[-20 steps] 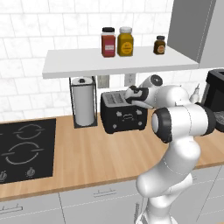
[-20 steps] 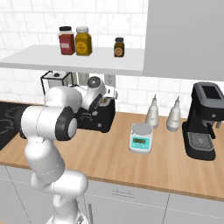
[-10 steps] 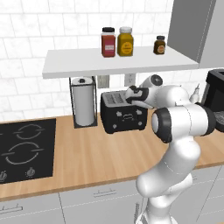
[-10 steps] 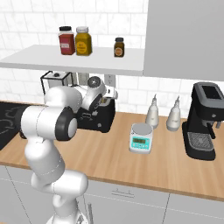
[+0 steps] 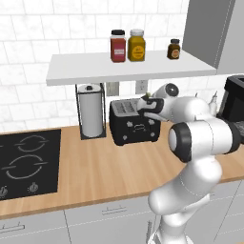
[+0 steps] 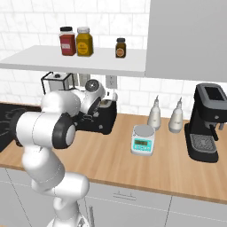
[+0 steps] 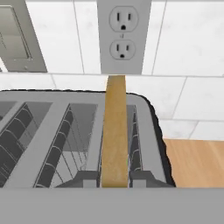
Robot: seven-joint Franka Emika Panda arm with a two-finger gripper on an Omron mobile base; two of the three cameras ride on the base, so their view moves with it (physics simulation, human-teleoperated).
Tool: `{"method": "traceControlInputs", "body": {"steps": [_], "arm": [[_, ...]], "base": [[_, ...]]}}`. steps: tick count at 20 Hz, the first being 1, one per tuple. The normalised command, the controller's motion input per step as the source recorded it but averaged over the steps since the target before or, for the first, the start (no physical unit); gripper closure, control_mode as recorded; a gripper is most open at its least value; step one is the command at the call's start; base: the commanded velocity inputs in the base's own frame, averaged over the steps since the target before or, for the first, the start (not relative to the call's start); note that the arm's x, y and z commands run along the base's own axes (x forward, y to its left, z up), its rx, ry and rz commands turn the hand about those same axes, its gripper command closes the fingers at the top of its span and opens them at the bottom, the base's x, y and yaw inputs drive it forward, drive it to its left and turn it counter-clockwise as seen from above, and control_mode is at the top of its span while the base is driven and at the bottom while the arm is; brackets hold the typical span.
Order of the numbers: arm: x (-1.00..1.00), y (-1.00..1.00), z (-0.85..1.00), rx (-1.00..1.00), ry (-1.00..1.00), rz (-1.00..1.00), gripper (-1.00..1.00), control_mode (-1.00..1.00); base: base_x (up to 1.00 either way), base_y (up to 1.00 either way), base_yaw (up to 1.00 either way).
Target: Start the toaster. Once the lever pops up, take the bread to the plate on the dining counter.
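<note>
Bread standing on edge in the toaster's right-hand slot.
Seen from the hand camera, the brown slice rises above the silver-rimmed slot, under a wall outlet (white tile behind). The black toaster sits on the wooden wall counter beside a paper-towel roll. The gripper hovers over the toaster's top; whether its fingers are spread cannot be told.

the wooden counter carries the toaster near its back wall, a paper towel holder at the toaster's nine o'clock, and a black cooktop further that way. at its three o'clock sit a kitchen scale, two pale bottles and a coffee machine.
</note>
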Motion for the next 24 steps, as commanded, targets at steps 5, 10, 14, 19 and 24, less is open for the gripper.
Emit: {"method": "traceControlInputs", "body": {"steps": [5, 10, 14, 19, 24], "arm": [[0.00, 0.00, 0.60, 0.00, -0.03, 0.00, 1.00, -1.00], [-0.09, 0.00, 0.59, 0.00, -0.06, 0.00, 1.00, -1.00], [-0.56, 0.07, 0.03, 0.00, -0.09, 0.00, 1.00, -1.00], [-0.36, 0.03, 0.12, 0.00, -0.04, 0.00, 1.00, -1.00], [-0.36, 0.00, 0.51, 0.00, 0.00, 0.00, 1.00, -1.00]], "base": [[0.00, 0.00, 0.00], [0.00, 0.00, 0.00], [0.00, 0.00, 0.00], [0.00, 0.00, 0.00], [0.00, 0.00, 0.00]]}}
